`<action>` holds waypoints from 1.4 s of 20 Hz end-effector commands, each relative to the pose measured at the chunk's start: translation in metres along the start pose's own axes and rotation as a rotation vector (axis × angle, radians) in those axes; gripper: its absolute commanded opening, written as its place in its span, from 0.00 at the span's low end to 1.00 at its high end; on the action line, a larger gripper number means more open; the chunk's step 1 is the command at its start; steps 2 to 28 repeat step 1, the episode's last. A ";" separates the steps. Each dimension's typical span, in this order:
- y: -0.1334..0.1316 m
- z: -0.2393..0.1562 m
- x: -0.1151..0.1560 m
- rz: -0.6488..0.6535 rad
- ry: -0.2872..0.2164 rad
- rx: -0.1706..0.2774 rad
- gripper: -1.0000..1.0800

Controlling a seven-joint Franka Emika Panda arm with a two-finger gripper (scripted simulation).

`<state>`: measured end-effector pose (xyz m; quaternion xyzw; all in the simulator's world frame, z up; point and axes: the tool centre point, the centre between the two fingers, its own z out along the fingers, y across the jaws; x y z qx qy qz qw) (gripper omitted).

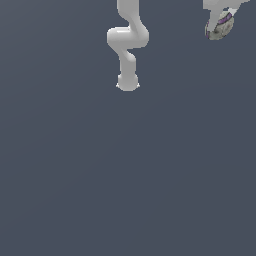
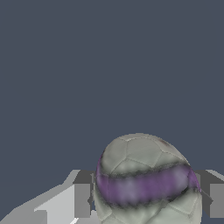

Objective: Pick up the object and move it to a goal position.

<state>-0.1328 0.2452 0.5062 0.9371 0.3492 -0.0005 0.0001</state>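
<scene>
So the ball – greyish mottled thing with a purple band – is sitting up in the top corner on the exterior view's right, tucked under the white gripper, which is mostly cropped off by the frame edge. In the wrist view the ball fills the space between the two fingers, one dark pad on each side, and both look pressed right against it. I'd call the jaws clamped on the ball, and I'd judge it's being carried, though I can't really tell how high it is because the floor is one flat dark grey with no shadow under it.

For the step in hand, which I reckon is hauling it to the goal: a round thing between flat pads is a slippy grip, so keep the squeeze constant and move smoothly, no jerky turns of the wrist. The pads seem to sit around the band, near the widest part, which is about as good as it gets.

What you can't see is the annoying bit. There's no goal marker in either picture, so no idea how far is left to go. The arm's base and lower links show at top centre, but the upper links run out of frame. The lower part of the ball is cut off in the wrist view too – can't check the pad contact fully
</scene>
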 end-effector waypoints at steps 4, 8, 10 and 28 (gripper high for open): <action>0.001 0.000 0.000 0.001 0.001 0.000 0.00; 0.001 0.000 0.000 0.001 0.001 0.000 0.00; 0.001 0.000 0.000 0.001 0.001 0.000 0.00; 0.001 0.000 0.000 0.001 0.001 0.000 0.00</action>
